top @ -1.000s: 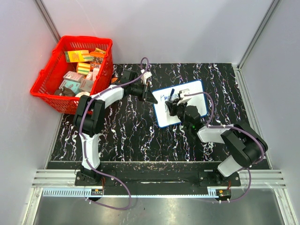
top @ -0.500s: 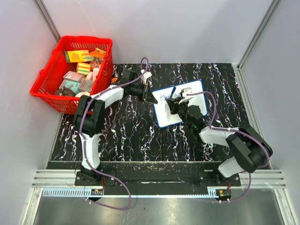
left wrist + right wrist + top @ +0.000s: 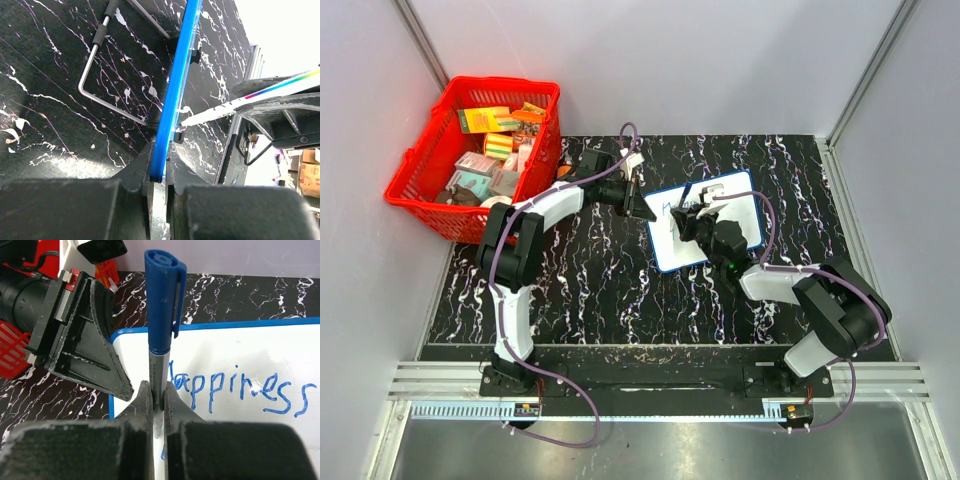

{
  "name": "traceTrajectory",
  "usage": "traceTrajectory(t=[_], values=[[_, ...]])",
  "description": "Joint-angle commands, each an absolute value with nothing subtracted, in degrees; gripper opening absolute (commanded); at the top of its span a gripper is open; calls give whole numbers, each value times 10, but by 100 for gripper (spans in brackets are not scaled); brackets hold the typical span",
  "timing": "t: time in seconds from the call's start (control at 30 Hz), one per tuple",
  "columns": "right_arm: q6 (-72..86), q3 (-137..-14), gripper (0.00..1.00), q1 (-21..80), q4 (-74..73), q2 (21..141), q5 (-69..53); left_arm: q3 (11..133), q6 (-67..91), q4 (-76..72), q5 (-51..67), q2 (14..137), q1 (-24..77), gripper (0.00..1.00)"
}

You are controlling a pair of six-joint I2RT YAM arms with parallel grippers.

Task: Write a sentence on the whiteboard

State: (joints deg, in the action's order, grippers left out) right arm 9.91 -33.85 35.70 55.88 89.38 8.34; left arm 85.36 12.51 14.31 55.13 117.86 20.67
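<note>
Right wrist camera shows me the blue marker [image 3: 161,305] standing up between the fingers of the right gripper [image 3: 156,397]. The gripper squeezes the marker tight, and the capped end points up. Behind it is the whiteboard [image 3: 260,355]. The sentence [image 3: 235,387] is only partly there. I can read "Happiness" in thin blue letters on the top line. Below the fingers I see a tiny bit of blue, but I cannot tell what it is.

From the top camera, the whiteboard [image 3: 670,252] lies on the black table [image 3: 600,290], a bit right of the middle. It is well apart from the red basket [image 3: 420,170]. The left gripper [image 3: 645,210] sits at the board's left edge, and the right gripper [image 3: 692,222] is over its upper left part.

The left wrist camera looks along the board's edge. The left gripper [image 3: 160,167] is clamped on the thin blue rim [image 3: 177,90] and holds the board steady. The marker [image 3: 225,107] comes in from the right, and its tip seems to touch the white side.

I think the first word is done and the second line is just starting. Next I need to slide the tip slowly to shape the new letters. I should press lightly, and the left side should keep the board from sliding.
</note>
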Motion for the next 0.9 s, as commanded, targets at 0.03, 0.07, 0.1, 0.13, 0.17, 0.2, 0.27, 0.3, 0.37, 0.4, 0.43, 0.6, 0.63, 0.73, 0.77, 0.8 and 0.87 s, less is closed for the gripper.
traceTrajectory(t=[0.03, 0.07, 0.1, 0.13, 0.17, 0.2, 0.27, 0.3, 0.37, 0.4, 0.43, 0.6, 0.63, 0.73, 0.77, 0.8, 0.87], values=[[102, -357, 0, 362, 568, 905, 113, 825, 47, 173, 417, 1195, 209, 0], [102, -356, 0, 362, 569, 907, 119, 824, 47, 173, 417, 1195, 209, 0], [102, -357, 0, 362, 567, 908, 123, 824, 47, 171, 417, 1195, 209, 0], [102, -358, 0, 362, 564, 909, 127, 823, 47, 171, 417, 1195, 209, 0], [101, -358, 0, 361, 562, 909, 133, 823, 47, 171, 417, 1195, 209, 0], [99, -359, 0, 361, 560, 909, 136, 821, 47, 171, 417, 1195, 209, 0], [98, -362, 0, 362, 554, 909, 150, 820, 47, 170, 417, 1194, 209, 0], [98, -363, 0, 362, 551, 908, 155, 819, 47, 169, 417, 1194, 209, 0], [98, -366, 0, 362, 545, 904, 167, 818, 48, 167, 417, 1194, 209, 0], [95, -365, 0, 362, 544, 904, 171, 817, 48, 167, 417, 1194, 209, 0], [95, -366, 0, 362, 541, 900, 176, 817, 48, 166, 418, 1194, 209, 0], [91, -367, 0, 361, 535, 893, 183, 816, 48, 164, 417, 1194, 209, 0], [91, -367, 0, 362, 534, 892, 185, 817, 49, 164, 417, 1194, 209, 0], [90, -353, 0, 362, 553, 879, 173, 817, 49, 163, 417, 1194, 209, 0], [96, -349, 0, 362, 555, 874, 174, 817, 49, 163, 417, 1193, 210, 0], [96, -345, 0, 362, 559, 870, 177, 817, 48, 163, 417, 1192, 210, 0], [95, -344, 0, 362, 556, 862, 178, 816, 49, 163, 417, 1191, 210, 0]])
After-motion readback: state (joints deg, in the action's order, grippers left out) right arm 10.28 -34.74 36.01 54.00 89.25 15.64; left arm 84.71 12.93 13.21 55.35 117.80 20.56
